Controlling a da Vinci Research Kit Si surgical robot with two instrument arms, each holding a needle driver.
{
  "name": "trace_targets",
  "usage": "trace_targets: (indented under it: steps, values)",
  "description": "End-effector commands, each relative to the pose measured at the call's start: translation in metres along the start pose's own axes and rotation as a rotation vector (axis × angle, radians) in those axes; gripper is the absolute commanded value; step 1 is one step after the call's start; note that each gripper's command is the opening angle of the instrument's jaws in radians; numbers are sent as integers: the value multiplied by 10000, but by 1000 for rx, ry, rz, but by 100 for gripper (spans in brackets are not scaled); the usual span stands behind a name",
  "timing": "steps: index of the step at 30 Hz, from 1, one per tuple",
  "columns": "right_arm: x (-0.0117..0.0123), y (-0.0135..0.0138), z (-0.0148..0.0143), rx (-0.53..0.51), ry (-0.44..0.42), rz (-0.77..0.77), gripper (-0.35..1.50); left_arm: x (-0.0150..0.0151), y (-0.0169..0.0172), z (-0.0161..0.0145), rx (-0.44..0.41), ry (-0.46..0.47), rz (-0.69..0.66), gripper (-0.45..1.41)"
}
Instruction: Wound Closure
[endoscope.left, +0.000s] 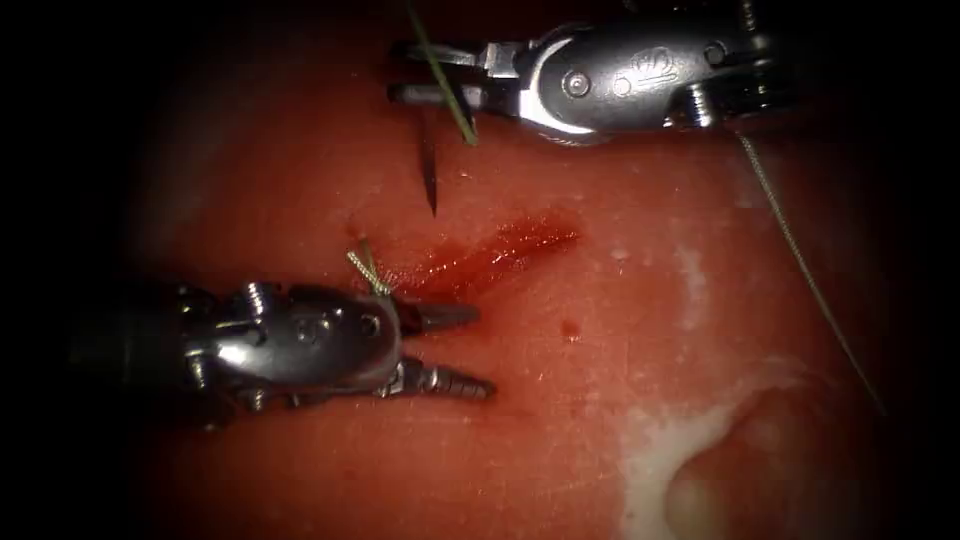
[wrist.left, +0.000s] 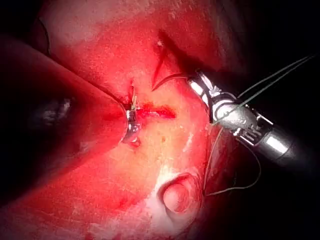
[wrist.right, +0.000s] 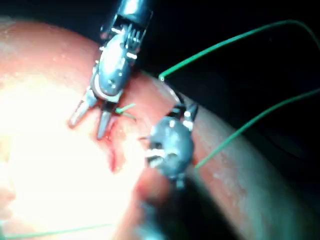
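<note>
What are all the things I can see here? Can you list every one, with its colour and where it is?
tissue: one, pinkish red with pale white patches, lying under everything.
cut: one, dark red slit with red fluid in it, in the middle of the tissue.
needle: one, dark and curved, held near its blunt end by the right claw, point hanging above the tissue, not in it.
thread: one long green strand, trailing from the right claw down the right side of the cut.
cut ends of thread: a short green tuft at the left end of the cut.
left claw: one, silver, jaws open, holding nothing, just below the cut.
right claw: one, silver, above the cut, shut on the needle.
</note>
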Motion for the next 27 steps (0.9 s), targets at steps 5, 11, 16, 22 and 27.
trace_targets:
  steps: [5, 11, 16, 22, 27]
  values:
    - [-11, -9, 9, 7, -3, -12, -35, 0, 1, 4, -5, -1, -2, 61]
    - [-14, -15, 9, 18, -11, -16, -35, 1, 0, 1, -8, -1, -2, 61]
    - [-20, -29, 7, 39, -21, -46, -35, 0, -1, -1, -10, -1, -7, 61]
    - [-25, -53, -1, 38, 6, -187, -35, -2, -4, -3, -13, -1, -11, 61]
    - [-18, -68, -20, 15, 75, -292, -35, -3, -5, -5, -15, -1, -15, 61]
